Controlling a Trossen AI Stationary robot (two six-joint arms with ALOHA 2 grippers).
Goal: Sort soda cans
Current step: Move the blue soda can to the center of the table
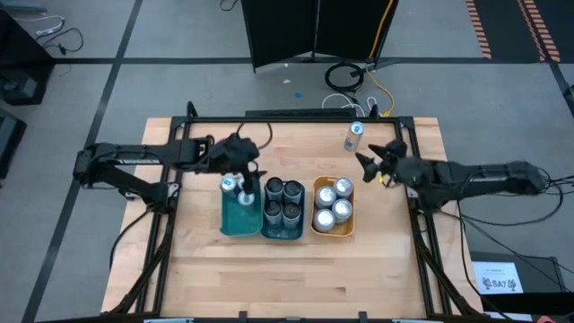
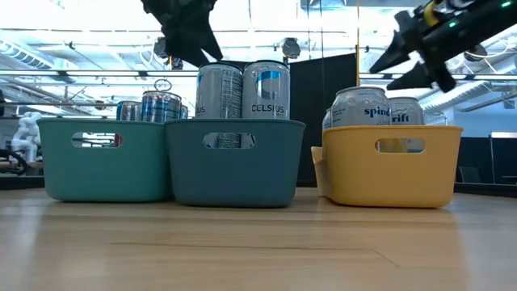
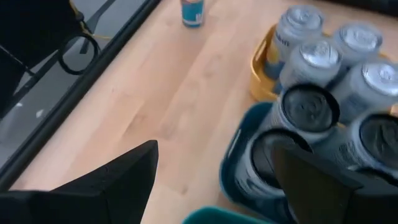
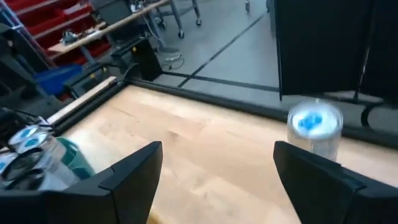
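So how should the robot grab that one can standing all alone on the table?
The lone can stands upright with bare table all around, so gripping its round side about halfway up looks best. The right gripper is open and closest, so it could probably slide in level, one finger on each side.

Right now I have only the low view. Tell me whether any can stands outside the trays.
Observer: One blue-topped can stands alone on the table's far side, beyond the yellow tray.
Operator: Give me the right gripper's position.
Observer: The right gripper hangs open and empty beside that can, not touching it.
Operator: Count the middle tray.
Observer: The middle tray holds four dark-topped cans.
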